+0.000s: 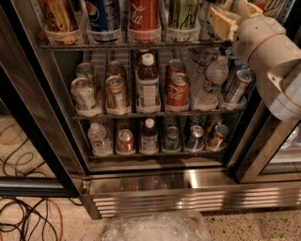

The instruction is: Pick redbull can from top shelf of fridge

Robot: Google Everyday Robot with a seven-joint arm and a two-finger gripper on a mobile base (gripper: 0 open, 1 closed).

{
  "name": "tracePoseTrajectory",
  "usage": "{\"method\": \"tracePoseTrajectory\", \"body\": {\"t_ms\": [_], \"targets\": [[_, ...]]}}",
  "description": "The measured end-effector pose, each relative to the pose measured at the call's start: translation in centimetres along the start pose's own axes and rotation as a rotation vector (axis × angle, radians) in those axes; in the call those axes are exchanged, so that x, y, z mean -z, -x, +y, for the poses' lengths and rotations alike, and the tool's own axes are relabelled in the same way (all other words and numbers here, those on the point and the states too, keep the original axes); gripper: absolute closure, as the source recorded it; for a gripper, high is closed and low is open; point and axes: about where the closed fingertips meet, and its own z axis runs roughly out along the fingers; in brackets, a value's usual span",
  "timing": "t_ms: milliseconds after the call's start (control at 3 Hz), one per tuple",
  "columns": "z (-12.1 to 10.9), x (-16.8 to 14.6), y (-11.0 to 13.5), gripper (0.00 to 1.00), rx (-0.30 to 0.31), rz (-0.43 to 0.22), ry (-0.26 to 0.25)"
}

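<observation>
Because the redbull can (207, 18) stands in the next-to-end lane of the top shelf (94, 47), just right of the green-and-white can (183, 16), the gripper (225, 22) reaches in beside it from the right; whether it is clamped on the can I cannot tell.

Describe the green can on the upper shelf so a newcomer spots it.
In the fridge, look at the highest shelf in view. Fourth can from the left, between the red cola can and the gripper at the right end. Only this green-and-white can is pale green.
</observation>
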Motion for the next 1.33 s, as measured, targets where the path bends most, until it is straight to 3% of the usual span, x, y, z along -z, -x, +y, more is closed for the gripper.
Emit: {"method": "tracePoseTrajectory", "body": {"t_ms": [667, 1333], "targets": [[0.2, -0.1, 0.2, 1.00, 0.010, -0.003, 0.003], [0.3, -0.5, 1.7, 1.00, 0.057, -0.033, 0.013]]}}
